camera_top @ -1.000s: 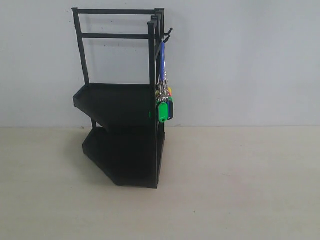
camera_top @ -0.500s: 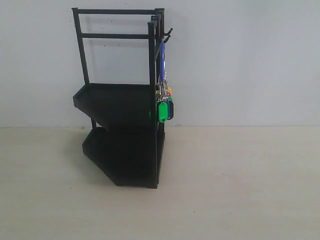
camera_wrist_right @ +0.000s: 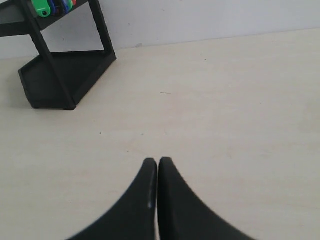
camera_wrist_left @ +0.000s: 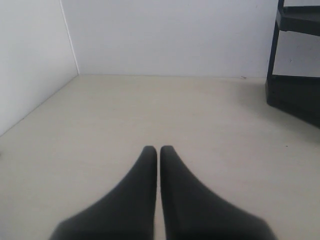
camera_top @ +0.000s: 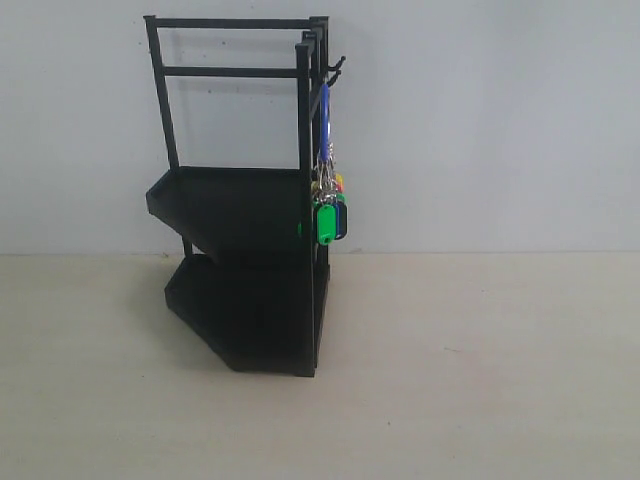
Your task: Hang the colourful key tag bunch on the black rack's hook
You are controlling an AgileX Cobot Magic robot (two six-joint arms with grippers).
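The black rack (camera_top: 245,200) stands on the table at centre left of the exterior view. From the hook (camera_top: 335,68) at its upper right post hangs the colourful key tag bunch (camera_top: 328,205) by its blue loop, free of any gripper. Neither arm shows in the exterior view. My left gripper (camera_wrist_left: 158,149) is shut on nothing, well above bare table, with the rack (camera_wrist_left: 295,95) off to one side. My right gripper (camera_wrist_right: 157,161) is also shut and empty, well short of the rack (camera_wrist_right: 60,75); the tags (camera_wrist_right: 50,7) peek in at that view's edge.
A pale wooden tabletop (camera_top: 480,360) spreads in front of and to the right of the rack. A white wall (camera_top: 480,120) closes the back, and a second wall (camera_wrist_left: 30,60) meets it at a corner in the left wrist view.
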